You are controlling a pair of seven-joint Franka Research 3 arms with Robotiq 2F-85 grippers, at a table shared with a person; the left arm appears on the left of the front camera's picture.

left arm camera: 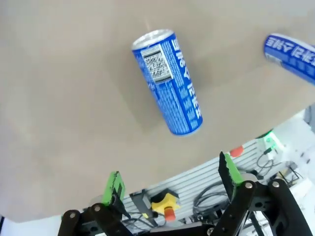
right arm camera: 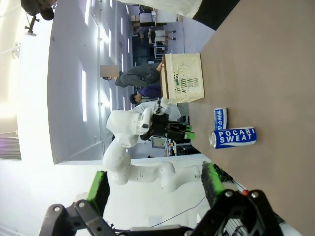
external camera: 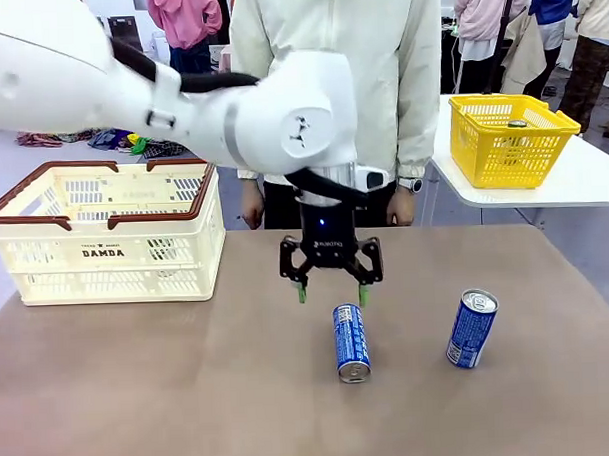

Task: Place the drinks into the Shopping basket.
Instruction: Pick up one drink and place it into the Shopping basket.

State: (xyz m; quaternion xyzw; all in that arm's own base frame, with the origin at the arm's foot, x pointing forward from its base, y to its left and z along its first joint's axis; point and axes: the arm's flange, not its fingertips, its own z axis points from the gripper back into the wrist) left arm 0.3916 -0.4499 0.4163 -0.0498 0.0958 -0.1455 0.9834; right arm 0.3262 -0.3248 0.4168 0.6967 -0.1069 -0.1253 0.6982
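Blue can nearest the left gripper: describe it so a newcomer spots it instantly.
On the brown table, look to the middle, where the open left gripper hangs. The blue can lies on its side just beneath it, silver end toward the robot. The other blue can sits farther to the robot's right, away from the gripper.

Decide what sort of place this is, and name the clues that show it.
Probably a robotics lab or demo hall staging a shop: a white robot arm over a table, the Shopping basket and a yellow basket, and a blue drink can.
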